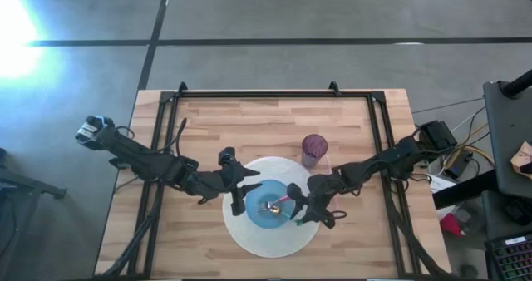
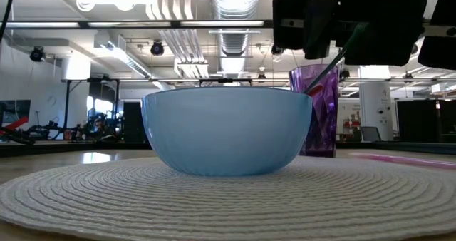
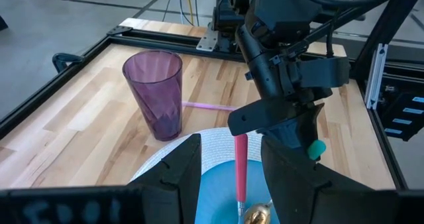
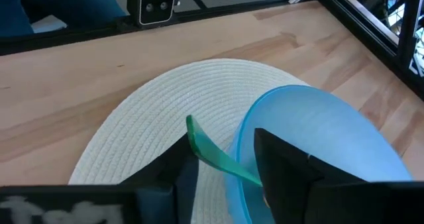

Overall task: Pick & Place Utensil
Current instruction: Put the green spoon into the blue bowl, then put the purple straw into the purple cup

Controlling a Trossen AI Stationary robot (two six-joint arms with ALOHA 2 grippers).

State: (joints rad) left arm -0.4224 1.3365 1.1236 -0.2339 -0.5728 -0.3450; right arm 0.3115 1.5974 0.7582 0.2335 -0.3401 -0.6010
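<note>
A light blue bowl stands on a round white placemat. In it lies a fork with silver tines and a pink handle, the handle leaning toward the rim. A green-handled utensil also leans out over the bowl's right rim, its free end over the mat. My right gripper hovers at that rim, open, one finger on each side of the green handle. My left gripper hangs open above the bowl's left side, holding nothing. My right gripper's fingers stand apart on either side of the green handle, coming slanting down from the table's right. The handle runs under one finger toward the bowl. I cannot tell whether that finger touches it.
A purple tumbler stands upright just beyond the mat's far right edge. A thin pink straw lies on the wood to its right. Black frame rails run along the table's left, right and far sides.
</note>
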